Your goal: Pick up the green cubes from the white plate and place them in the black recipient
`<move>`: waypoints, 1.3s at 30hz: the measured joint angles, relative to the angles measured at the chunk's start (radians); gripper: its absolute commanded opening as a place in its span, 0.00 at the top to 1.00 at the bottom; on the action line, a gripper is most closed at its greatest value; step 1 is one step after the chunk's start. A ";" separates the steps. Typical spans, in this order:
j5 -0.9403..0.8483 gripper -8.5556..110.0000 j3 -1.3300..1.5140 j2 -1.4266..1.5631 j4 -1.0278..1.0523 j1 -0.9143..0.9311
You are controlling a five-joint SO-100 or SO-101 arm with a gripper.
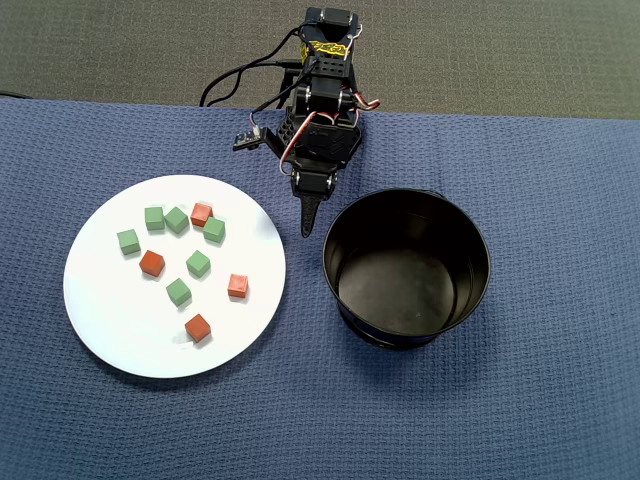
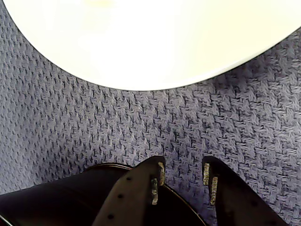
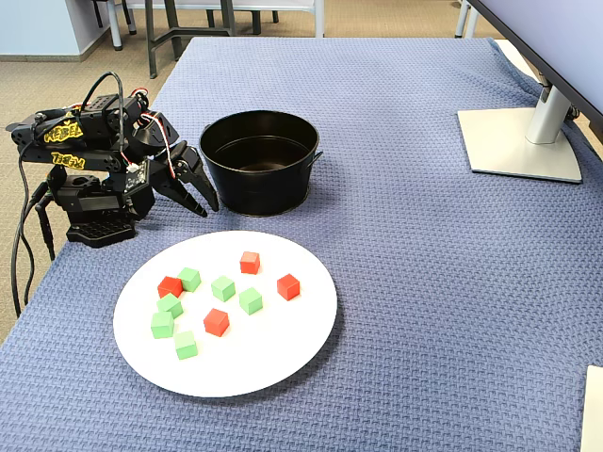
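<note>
1. Looking down from the overhead view, I see the white plate (image 1: 110, 325) on the left of the blue cloth (image 1: 560, 400) and the black pot (image 1: 407, 268) on the right, close together but not touching.
2. On the plate I count six green cubes (image 1: 198, 264) and four red cubes (image 1: 198, 327), all loose and spread over its upper, middle and lower parts.
3. Three of the green ones and one red one bunch together near the plate's top; the rest sit singly, apart from each other.
4. As far as I can see, the pot holds nothing; its glossy floor shows bare in the overhead view, and the fixed view (image 3: 259, 158) shows only reflections inside.
5. My gripper (image 1: 307, 230) hangs over the cloth in the gap between plate and pot, tip pointing down the overhead picture.
6. From the wrist view, the gripper (image 2: 183, 181) has its two fingers a small way apart with only cloth between them; it has hold of nothing.
7. In that same wrist view the plate's edge (image 2: 155, 56) fills the top and the pot's rim (image 2: 56, 188) shows at the lower left.
8. A monitor stand (image 3: 523, 141) rests at the far right of the fixed view, well away from everything else.
</note>
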 measured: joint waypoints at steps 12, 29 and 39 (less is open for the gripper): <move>0.132 0.93 0.000 0.006 -0.112 0.015; 0.089 0.93 -0.210 -0.089 0.109 0.120; -0.012 0.88 -0.529 -0.580 0.179 0.353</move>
